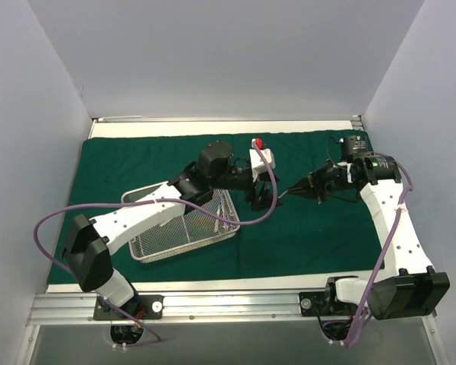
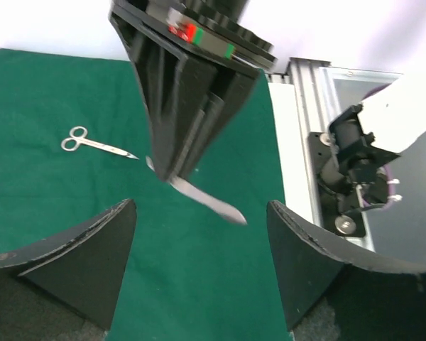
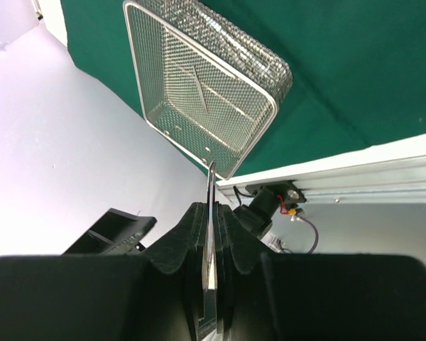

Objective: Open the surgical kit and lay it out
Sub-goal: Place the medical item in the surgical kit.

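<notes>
Resting on drape [image 3: 355, 57], mesh tray [image 3: 259, 64], several instruments inside

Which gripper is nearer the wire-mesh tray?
Left. The left gripper hangs open just right of the tray; the right gripper, shut on an instrument, is farther right.

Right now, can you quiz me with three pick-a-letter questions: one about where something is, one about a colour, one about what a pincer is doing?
1. Where are the scissors? A) on the cloth B) in the mesh tray C) in a pincer
2. What colour is the cloth? A) red B) dark green C) white
3. What is the right pincer doing? A) gaping empty B) gripping the cloth C) pinching a slim silver instrument
Answers: 1 A, they lie on bare cloth, outside the tray; 2 B, green in every view; 3 C, jaws shut on it.
</notes>
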Available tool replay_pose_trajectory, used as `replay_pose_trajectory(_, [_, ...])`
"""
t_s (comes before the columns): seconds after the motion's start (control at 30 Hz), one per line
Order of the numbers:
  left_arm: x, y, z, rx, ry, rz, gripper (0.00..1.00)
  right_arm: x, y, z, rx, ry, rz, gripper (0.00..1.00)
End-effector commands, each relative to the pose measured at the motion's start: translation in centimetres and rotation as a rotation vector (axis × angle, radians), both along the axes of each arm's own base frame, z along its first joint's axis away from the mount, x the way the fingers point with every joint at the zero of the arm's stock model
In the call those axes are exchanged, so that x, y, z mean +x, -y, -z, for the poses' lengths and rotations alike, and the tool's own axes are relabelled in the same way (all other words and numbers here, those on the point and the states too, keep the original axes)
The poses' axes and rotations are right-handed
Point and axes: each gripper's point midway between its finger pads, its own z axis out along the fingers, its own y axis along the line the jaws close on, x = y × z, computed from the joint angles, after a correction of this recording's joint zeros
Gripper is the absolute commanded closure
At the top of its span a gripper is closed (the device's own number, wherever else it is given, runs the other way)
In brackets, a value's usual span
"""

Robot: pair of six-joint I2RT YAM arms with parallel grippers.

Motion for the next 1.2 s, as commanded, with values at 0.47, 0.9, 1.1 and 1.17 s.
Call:
replay_pose_trajectory(0.47, [1.1,1.5,-1.9,-0.036,0.056,0.005,0.49,-0.9,-3.3,-2.0,0.126,-0.071,0.043,1.0])
replay_pose_trajectory(0.9, [5.7,-4.5,-2.1,-0.02,-0.3,-0.065,0.98,0.6,-2.6,-2.3,-0.064,0.206,-0.279,0.25])
replay_pose_trajectory(1.1, [4.1,-6.7,-2.7,-0.01,-0.554,-0.012,0.98,2.6,-2.8,-5.6,-0.232,0.634,-0.551,0.25])
replay_pose_trajectory(1.17, [3.3,-6.8,-2.9,-0.002,-0.658,-0.014,0.98,3.7,-2.8,-7.2,-0.305,0.807,-0.599,0.32])
